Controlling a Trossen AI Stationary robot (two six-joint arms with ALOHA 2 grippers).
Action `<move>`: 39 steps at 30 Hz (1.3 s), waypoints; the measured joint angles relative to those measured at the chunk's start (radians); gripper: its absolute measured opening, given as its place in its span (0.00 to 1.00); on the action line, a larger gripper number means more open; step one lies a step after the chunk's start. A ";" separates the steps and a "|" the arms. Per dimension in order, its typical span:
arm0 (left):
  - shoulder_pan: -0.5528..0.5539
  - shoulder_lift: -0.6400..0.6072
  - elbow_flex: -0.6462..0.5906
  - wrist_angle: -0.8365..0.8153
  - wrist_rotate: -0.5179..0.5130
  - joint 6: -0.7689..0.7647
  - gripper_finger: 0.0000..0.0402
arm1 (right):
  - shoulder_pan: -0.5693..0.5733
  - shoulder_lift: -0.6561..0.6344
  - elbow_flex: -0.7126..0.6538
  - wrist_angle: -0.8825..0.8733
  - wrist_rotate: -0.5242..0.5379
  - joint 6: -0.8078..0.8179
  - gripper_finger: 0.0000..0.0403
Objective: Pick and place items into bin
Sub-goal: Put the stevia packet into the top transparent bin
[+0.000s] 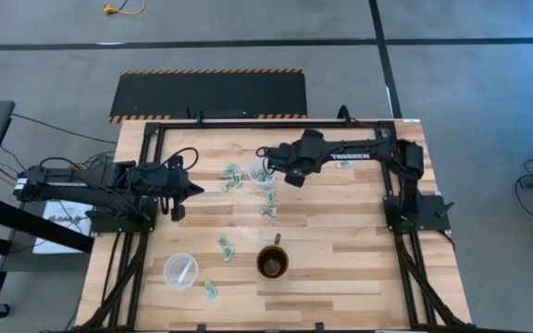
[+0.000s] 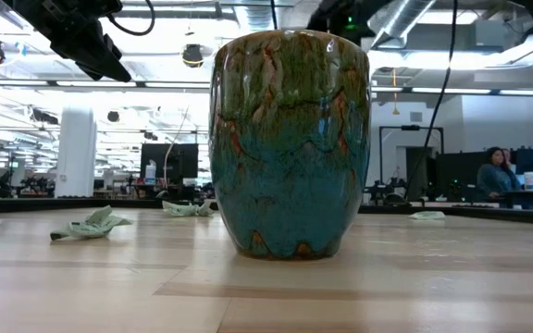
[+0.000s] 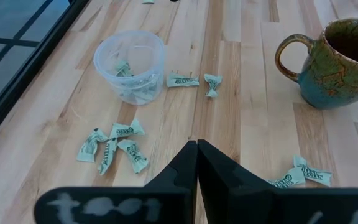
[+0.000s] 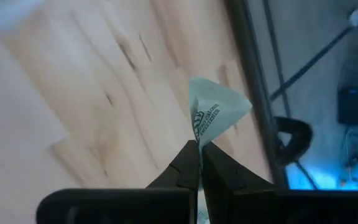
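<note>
Clamped fully shut on a single item, with no gap showing between the fingers: the right gripper, reaching in over the far middle of the table. Pinched by one narrow end, long axis running straight out past the fingertips, free end fanned wide. Pale green-white crumpled film with dark green print, light and stiff enough to stand out on its own. Directly ahead of those fingertips in the overhead view, and touching them or nearly so: the clear plastic bin, already holding a few pieces. Hard to tell from above whether centred over the opening or just short of the rim on the arm's own side. Probably a matter of a slight reach forward, then letting go. Some risk of so light a wrapper clinging to a finger or landing outside the rim. By far the nearer arm for this drop. Left gripper also closed, holding nothing, parked high at the left side and aimed toward the bin. Between it and the bin, a cluster of loose items on the wood; the mug well off to one side.
</note>
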 joint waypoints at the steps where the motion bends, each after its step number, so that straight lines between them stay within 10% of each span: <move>1: 0.000 0.000 0.000 0.000 0.000 0.000 0.00 | 0.009 0.000 0.009 0.004 -0.001 -0.001 0.00; 13: 0.000 0.000 0.000 0.000 0.000 0.000 0.00 | 0.055 0.000 0.150 0.102 -0.113 -0.106 0.00; 23: 0.000 0.000 0.000 0.000 0.000 0.000 0.00 | 0.021 0.000 0.155 0.263 -0.503 -0.227 0.00; 39: 0.000 0.000 0.000 0.000 0.000 0.000 0.00 | -0.060 0.081 0.154 0.324 -0.661 -0.227 0.00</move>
